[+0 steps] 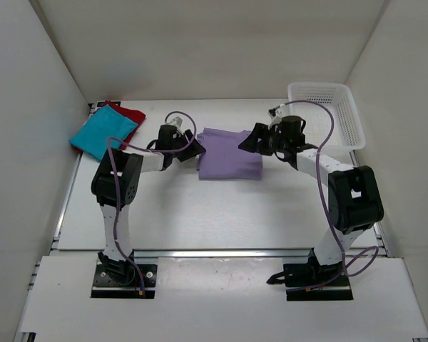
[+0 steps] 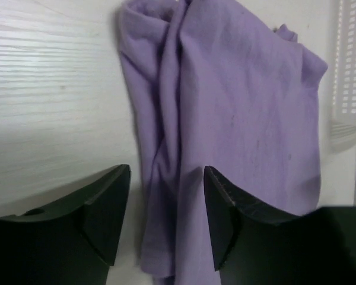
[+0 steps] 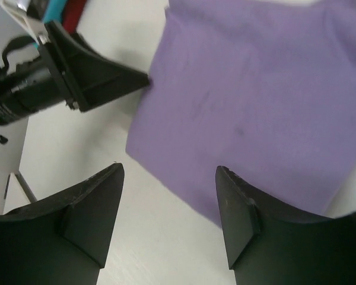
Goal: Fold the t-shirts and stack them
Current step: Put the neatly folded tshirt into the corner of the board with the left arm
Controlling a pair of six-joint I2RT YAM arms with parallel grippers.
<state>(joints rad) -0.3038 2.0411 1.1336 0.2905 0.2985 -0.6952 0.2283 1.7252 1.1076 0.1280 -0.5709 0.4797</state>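
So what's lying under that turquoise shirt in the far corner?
A red shirt lies under the turquoise shirt; only its far edge sticks out. The rest of it, and anything else beneath, is covered.

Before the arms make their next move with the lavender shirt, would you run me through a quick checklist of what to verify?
1. Left gripper open, nothing held: ok.
2. Right gripper open, nothing held: ok.
3. Lavender shirt folded to a rectangle on the table: ok, though rumpled along the edge by the left gripper.
4. Teal shirt lying on the red shirt at the far left corner: ok.
5. Lavender shirt on that stack: not ok, it lies apart, mid-table.
6. Basket apart from the shirts: ok.
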